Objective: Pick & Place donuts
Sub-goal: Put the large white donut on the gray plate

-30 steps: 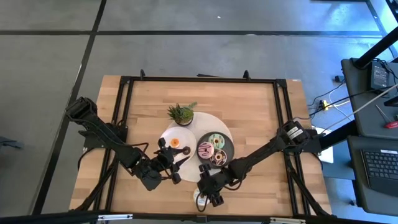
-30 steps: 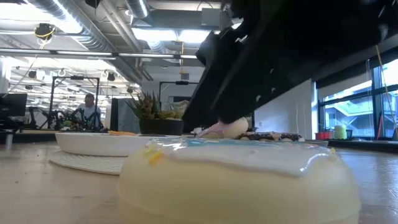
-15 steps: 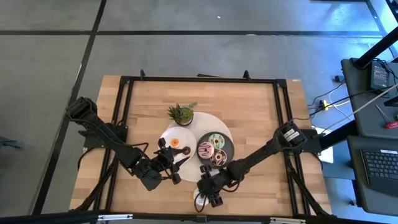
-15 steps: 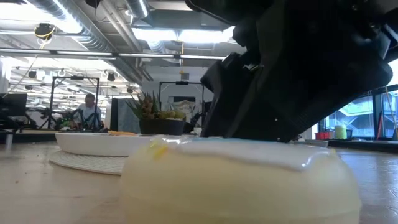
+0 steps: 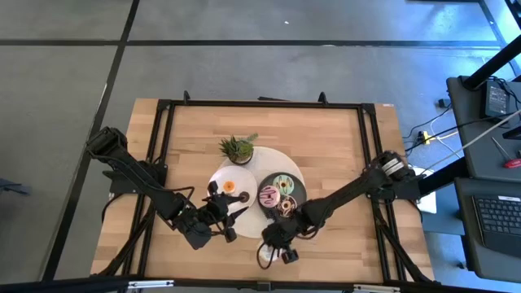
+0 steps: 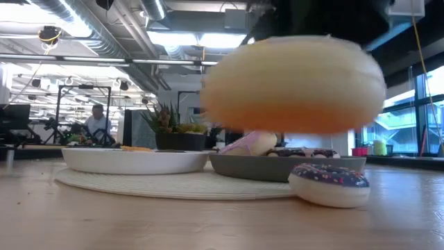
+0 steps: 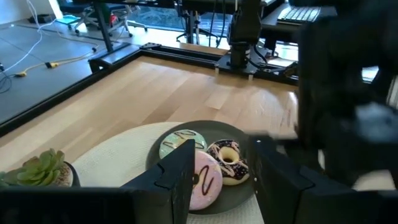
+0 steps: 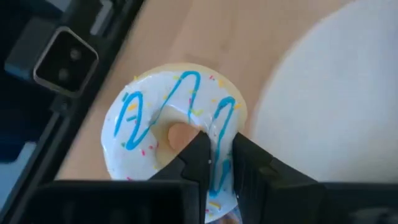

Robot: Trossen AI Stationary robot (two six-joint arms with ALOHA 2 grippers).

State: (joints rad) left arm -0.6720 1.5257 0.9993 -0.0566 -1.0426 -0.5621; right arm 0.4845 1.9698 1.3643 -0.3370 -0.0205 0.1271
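My right gripper (image 8: 221, 155) is shut on a white-iced donut (image 8: 174, 124) with blue zigzag lines, near the table's front edge (image 5: 275, 251). In the low view the donut (image 6: 295, 83) hangs above the table. A dark grey plate (image 5: 295, 185) holds a green, a pink (image 7: 205, 177) and a chocolate donut (image 7: 227, 158). A white plate (image 5: 221, 177) carries a small orange (image 5: 230, 186) and a small brown ring. A small dark-iced sprinkled donut (image 6: 329, 182) lies flat on the table. My left gripper (image 5: 226, 221) stands open beside the white plate, with nothing between its fingers. My right gripper pinches the ring wall of the white donut (image 8: 221, 134) on its side nearest the gripper. One finger (image 8: 198, 155) stands at the hole and the other (image 8: 252, 162) outside the rim. The fingers come slanting down from above. The donut is lifted clear of the table, iced side up.
A small potted plant (image 5: 237, 149) stands at the far edge of a round white mat (image 5: 285, 163) that lies under both plates. A black frame (image 5: 260, 104) runs round the wooden table. Bare wood shows on the far half and at the right.
My right gripper has shut on the white donut and risen with it. The donut, which lay flat on the table close to the low camera, now hangs clear above it. This has uncovered the small dark-iced donut behind it.
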